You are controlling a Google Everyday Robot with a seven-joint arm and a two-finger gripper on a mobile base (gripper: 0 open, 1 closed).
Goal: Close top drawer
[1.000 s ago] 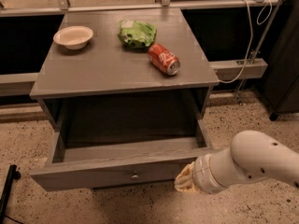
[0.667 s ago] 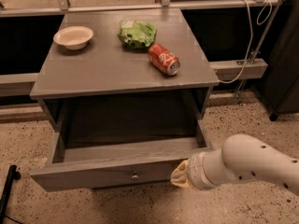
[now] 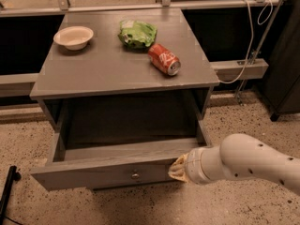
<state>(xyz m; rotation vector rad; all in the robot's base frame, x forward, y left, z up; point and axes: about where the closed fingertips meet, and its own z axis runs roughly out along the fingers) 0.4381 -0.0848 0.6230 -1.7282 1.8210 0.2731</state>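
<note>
The top drawer of the grey wood-grain cabinet is pulled far out, and its deep box shows nothing inside. Its long front panel carries a small round brass knob at centre. My gripper sits at the end of the white arm coming in from the lower right. It is against the right part of the drawer's front panel, just right of the knob. The lower drawers are hidden under the open one.
On the cabinet top lie a cream bowl, a green chip bag and a red soda can on its side. A white cable hangs at the right. A black pole lies on the speckled floor at lower left.
My arm and gripper have moved left along the drawer front, toward the knob. The drawer stays about as far out as before.
</note>
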